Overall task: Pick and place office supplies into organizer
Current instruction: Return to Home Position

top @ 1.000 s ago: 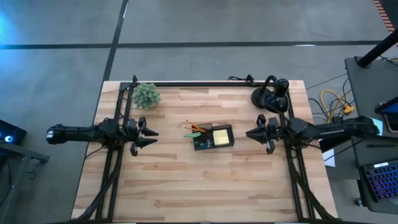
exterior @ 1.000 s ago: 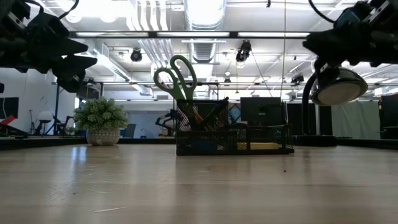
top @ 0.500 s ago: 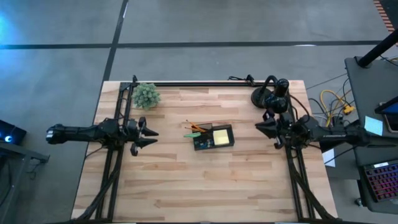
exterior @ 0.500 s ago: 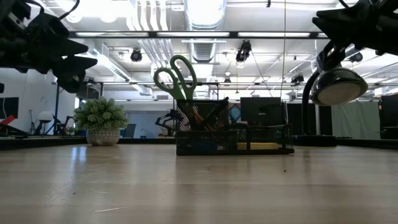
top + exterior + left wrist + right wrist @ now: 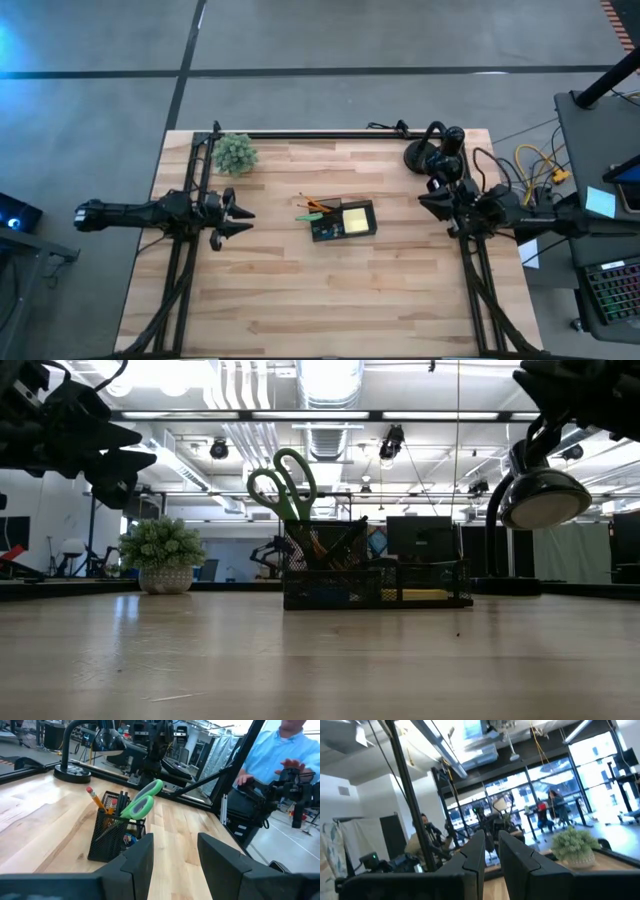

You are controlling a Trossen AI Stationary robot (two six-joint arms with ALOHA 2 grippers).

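The black mesh organizer stands at the table's middle. In it are a yellow sticky-note pad, green-handled scissors standing handles up, and an orange pencil. My left gripper hovers level above the table's left part, open, pointing at the organizer, with nothing between its fingers. My right gripper hangs above the table's right edge, tipped upward. Only a narrow gap shows between its fingers, and they hold nothing.
A small green potted plant stands at the far left corner. A round black lamp-like object sits at the far right, close to my right arm. Black frame rails run along both table sides. A person in a blue shirt is beyond the right side.
My right gripper has drawn back from the organizer toward the table's right edge, risen, and tipped its fingers upward. The organizer and its contents have stayed put.
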